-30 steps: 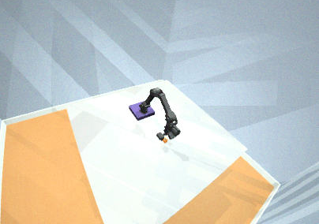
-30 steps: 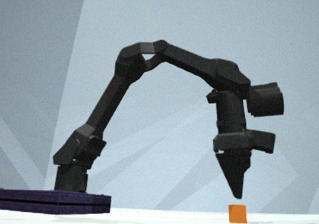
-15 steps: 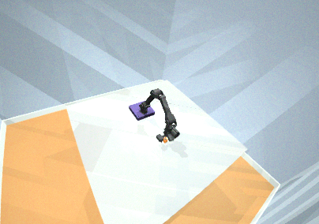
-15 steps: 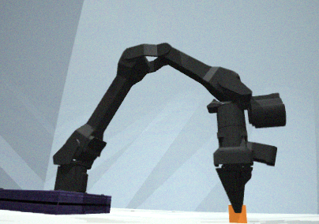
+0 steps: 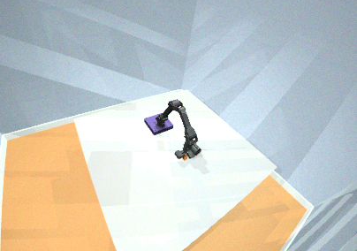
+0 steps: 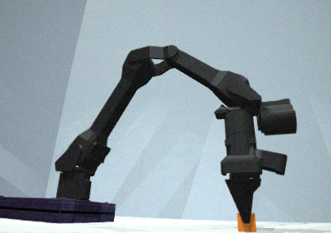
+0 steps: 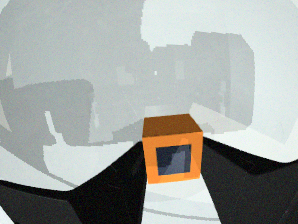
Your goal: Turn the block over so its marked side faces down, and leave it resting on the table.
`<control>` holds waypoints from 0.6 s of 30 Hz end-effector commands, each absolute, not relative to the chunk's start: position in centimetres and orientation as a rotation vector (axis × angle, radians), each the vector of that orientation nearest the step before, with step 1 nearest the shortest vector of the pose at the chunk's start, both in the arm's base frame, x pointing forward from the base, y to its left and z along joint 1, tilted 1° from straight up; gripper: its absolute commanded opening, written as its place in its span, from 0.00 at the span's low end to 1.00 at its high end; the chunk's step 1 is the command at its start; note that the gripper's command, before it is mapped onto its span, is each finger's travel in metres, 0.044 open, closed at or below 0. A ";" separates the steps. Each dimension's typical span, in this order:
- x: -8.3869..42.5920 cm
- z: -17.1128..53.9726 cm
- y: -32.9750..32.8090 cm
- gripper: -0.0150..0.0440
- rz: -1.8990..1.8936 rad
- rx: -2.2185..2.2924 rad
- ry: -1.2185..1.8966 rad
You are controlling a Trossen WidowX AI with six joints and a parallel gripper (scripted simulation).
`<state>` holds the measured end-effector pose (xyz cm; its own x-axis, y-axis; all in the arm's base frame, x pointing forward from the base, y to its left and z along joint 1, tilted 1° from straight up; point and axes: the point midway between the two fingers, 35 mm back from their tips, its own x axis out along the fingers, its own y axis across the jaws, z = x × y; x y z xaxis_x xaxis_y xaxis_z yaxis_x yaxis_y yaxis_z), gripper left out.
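On the white counter (image 5: pixel 146 181), well away from the purple base plate (image 5: pixel 155 125) that carries the arm's foot, sits the orange block (image 7: pixel 172 147) — a small cube with a dark square panel on the face turned toward the wrist camera. The pincer (image 6: pixel 245 217) points straight down over it, and in the side view its tips reach the top of the block. From the wrist, the two dark fingers press against the block's left and right sides, so the pincer is partly closed and has hold of the block. The block's base looks level with the counter — whether it rests there or is just lifted, I cannot tell
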<state>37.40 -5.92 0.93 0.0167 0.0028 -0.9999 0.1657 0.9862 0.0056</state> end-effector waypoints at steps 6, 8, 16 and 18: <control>37.4 0.9 -5.9 0.35 -0.125 0.128 1.552; 37.4 0.9 -5.9 0.33 -0.125 0.128 1.552; 37.4 3.4 -6.0 0.25 -0.125 0.128 1.552; 37.3 3.9 -6.0 0.25 -0.125 0.128 1.552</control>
<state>36.99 -5.86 2.34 -0.0042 0.0062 -1.0000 0.1659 0.9861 0.0054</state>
